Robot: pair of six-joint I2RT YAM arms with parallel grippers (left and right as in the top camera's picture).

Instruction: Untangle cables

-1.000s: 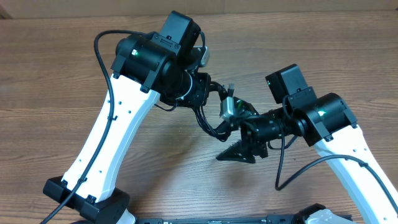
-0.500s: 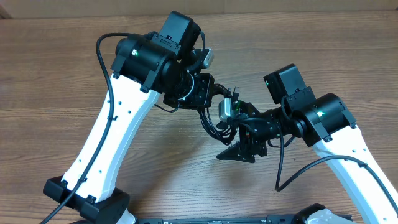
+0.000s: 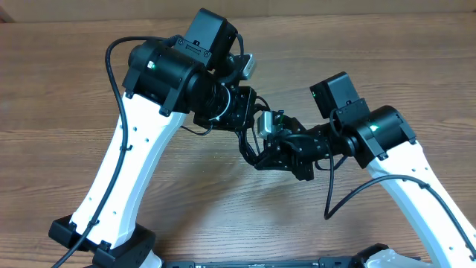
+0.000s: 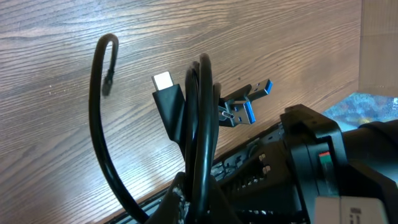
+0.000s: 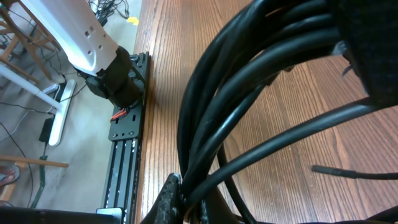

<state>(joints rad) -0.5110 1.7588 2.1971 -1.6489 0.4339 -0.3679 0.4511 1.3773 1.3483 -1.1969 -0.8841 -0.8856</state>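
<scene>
Left gripper [image 4: 189,199] is pressed shut on the cables [image 4: 200,130], with the bundle rising out of its jaws at the bottom of the left wrist view. Right gripper [image 5: 186,202] is clamped on the same bundle, strands fanning up from its jaws. Overhead, both grippers sit just beside each other mid-table, with the cables bunched between them and apparently held off the table [image 3: 387,67] (any contact underneath is hidden by the right wrist). Loose ends seen from the left wrist: light-tipped plug [image 4: 163,81], blue plug [image 4: 245,112] and 1 thin cord [image 4: 98,137] hooked over to the left. Risks, as a judgement: each grip looks to be on several strands, not 1, so pulling apart would likely tighten the tangle instead of freeing a cord. With 2 grips this near each other, there's little slack to work with. Either plug could snag in a loop as strands slide. A hard pull could strain a plug joint or yank the bundle out of 1 grip. The next move probably needs a regrip on a single end.
</scene>
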